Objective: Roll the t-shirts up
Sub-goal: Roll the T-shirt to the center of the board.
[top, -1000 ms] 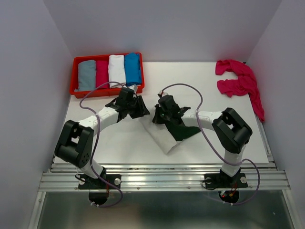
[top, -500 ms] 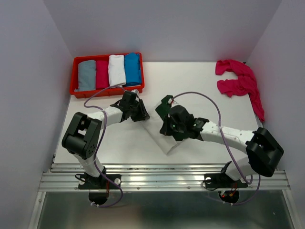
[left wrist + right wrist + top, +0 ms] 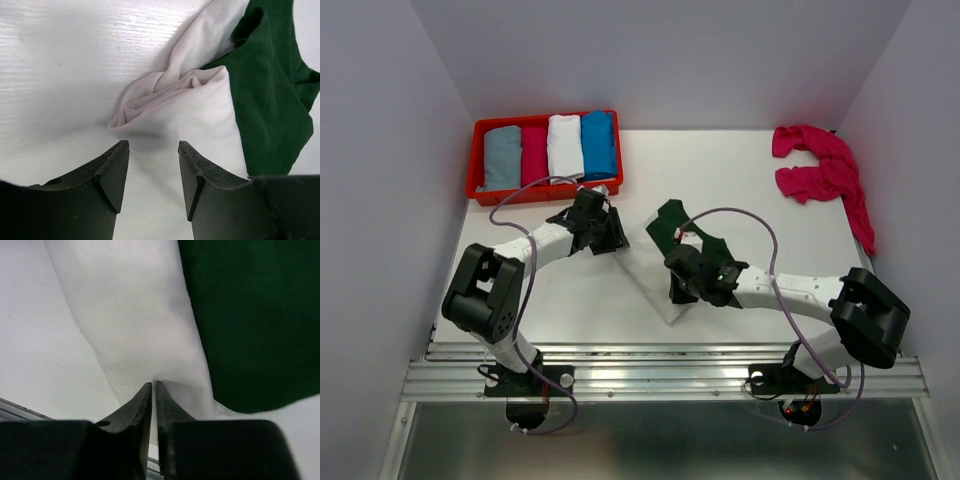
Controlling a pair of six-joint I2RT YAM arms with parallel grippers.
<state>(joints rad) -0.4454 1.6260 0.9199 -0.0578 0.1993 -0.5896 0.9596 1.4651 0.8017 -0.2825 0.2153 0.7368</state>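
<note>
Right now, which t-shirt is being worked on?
The cream-white t-shirt with dark green sleeves: only it lies under the left fingers and right fingers. A pink t-shirt is crumpled far right; rolled ones fill the red tray.

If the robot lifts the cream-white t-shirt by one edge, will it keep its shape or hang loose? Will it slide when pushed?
The cream-white t-shirt will probably hang limp: it lies in soft folds. Pushed, it would likely bunch up rather than slide whole, as the crumpled corner suggests. It looks thin, so probably light.
</note>
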